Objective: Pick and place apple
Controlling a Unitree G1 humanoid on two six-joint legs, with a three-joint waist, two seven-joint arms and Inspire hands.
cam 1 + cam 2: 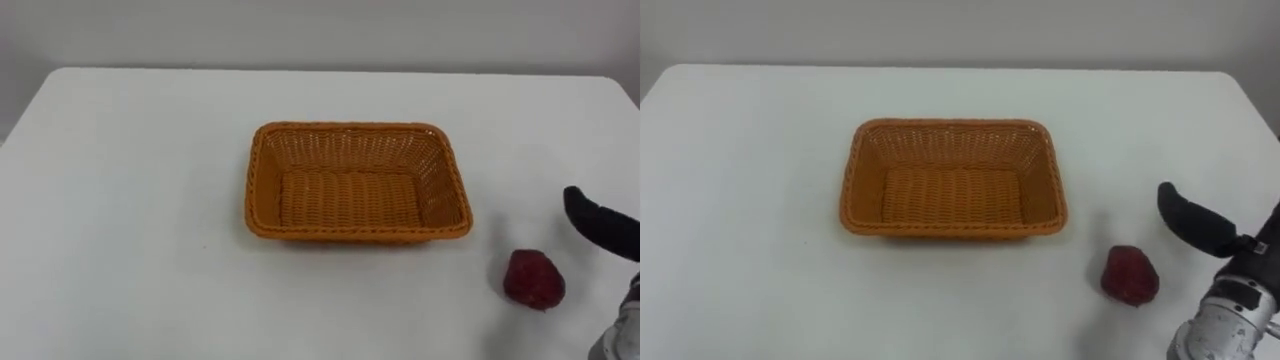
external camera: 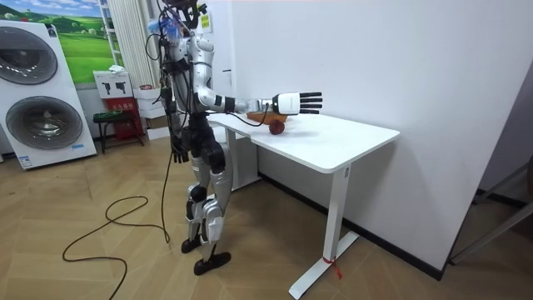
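Resting on the smooth white table, an oblong woven wicker basket (orange-brown) sits near a lumpy dark-red apple; the right hand hovers beside the apple, fingers straight.

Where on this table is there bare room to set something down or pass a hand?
The table is bare on its whole left side up to the basket, along the strip behind the basket, and along the front strip before it. The basket is empty too. Crowded: the front right, where the apple lies close beside the open right hand.
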